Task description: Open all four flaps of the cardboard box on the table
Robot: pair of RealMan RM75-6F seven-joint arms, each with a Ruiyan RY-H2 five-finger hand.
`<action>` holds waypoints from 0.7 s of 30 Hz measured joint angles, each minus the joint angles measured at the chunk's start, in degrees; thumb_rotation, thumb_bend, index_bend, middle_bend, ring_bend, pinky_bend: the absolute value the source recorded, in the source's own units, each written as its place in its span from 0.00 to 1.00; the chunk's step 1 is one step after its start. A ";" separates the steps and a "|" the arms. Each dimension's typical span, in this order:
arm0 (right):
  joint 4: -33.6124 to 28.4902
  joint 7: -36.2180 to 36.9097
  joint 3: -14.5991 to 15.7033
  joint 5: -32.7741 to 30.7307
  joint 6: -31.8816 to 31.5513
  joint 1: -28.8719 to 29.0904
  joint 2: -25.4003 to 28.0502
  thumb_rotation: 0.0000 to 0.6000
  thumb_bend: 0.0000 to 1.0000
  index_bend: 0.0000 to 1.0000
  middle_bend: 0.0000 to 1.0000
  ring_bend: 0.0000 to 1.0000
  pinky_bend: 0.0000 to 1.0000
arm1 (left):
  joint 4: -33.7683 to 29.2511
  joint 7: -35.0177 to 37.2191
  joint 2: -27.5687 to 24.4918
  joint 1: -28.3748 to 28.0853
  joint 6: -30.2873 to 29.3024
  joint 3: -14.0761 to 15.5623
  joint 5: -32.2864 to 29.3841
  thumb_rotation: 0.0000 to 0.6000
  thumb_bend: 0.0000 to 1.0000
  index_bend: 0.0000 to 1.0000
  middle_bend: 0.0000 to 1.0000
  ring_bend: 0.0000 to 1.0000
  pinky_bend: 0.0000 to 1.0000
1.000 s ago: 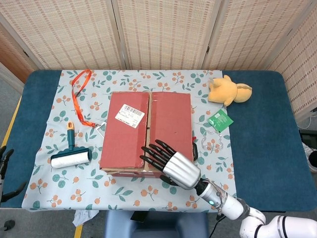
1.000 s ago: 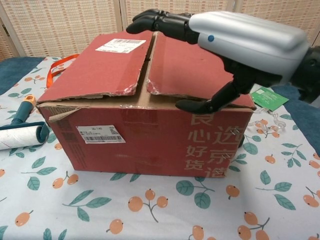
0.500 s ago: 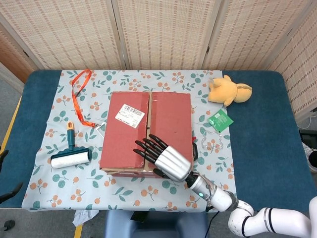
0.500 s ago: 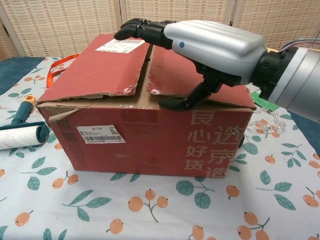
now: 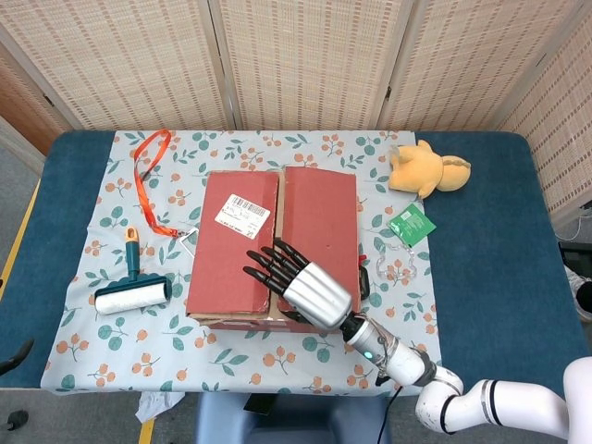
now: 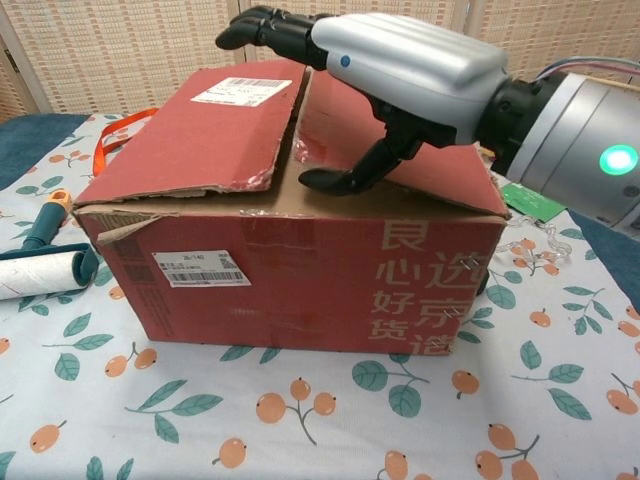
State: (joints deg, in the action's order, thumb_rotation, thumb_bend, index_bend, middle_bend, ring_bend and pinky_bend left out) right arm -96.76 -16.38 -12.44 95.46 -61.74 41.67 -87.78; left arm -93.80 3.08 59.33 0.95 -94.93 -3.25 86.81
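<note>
The red cardboard box (image 5: 236,264) stands mid-table on the floral cloth, its two top flaps meeting at a central seam. My right hand (image 5: 301,282) hovers over the box's near edge, fingers spread across the seam above the left flap (image 6: 190,140). In the chest view the right hand (image 6: 400,60) has its thumb (image 6: 335,180) hooked under the near inner corner of the right flap (image 6: 440,170), which is tilted up a little along the seam. Only a dark tip of my left hand (image 5: 20,349) shows at the frame's lower left edge.
A lint roller (image 5: 132,298) lies left of the box and an orange strap (image 5: 148,180) at the back left. A yellow plush toy (image 5: 427,168), a green packet (image 5: 411,223) and a clear plastic piece (image 5: 393,268) lie to the right.
My right hand slid left along the box top to the seam, and the right flap's inner edge has risen slightly. My left hand has moved almost out of the frame.
</note>
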 measured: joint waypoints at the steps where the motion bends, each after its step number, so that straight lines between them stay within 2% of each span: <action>1: -0.06 0.01 -0.08 -0.07 -0.27 0.02 0.10 1.00 0.37 0.00 0.00 0.00 0.00 | -0.03 -0.08 0.01 0.03 -0.04 0.00 0.07 1.00 0.28 0.00 0.00 0.00 0.00; 8: -2.39 0.30 0.11 0.59 -4.77 -1.49 2.21 1.00 0.37 0.00 0.00 0.00 0.00 | 1.84 0.86 0.82 -0.42 -0.79 -0.20 2.22 1.00 0.29 0.00 0.00 0.00 0.00; 14: -6.22 0.89 1.37 3.20 -12.15 -5.35 5.68 1.00 0.37 0.00 0.00 0.00 0.00 | 1.82 0.20 1.32 -0.43 -0.79 0.01 2.58 1.00 0.29 0.00 0.00 0.00 0.00; 21: -9.35 0.52 4.97 7.59 -22.94 -13.23 11.02 1.00 0.37 0.00 0.00 0.00 0.00 | 1.32 -0.15 1.16 -0.39 -0.76 0.42 3.46 1.00 0.29 0.00 0.00 0.00 0.00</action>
State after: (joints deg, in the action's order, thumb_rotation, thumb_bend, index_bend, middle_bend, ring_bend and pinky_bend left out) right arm -106.10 -15.86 -7.48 103.06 -84.68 28.44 -76.76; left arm -92.48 2.93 60.49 0.57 -95.69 -2.83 90.27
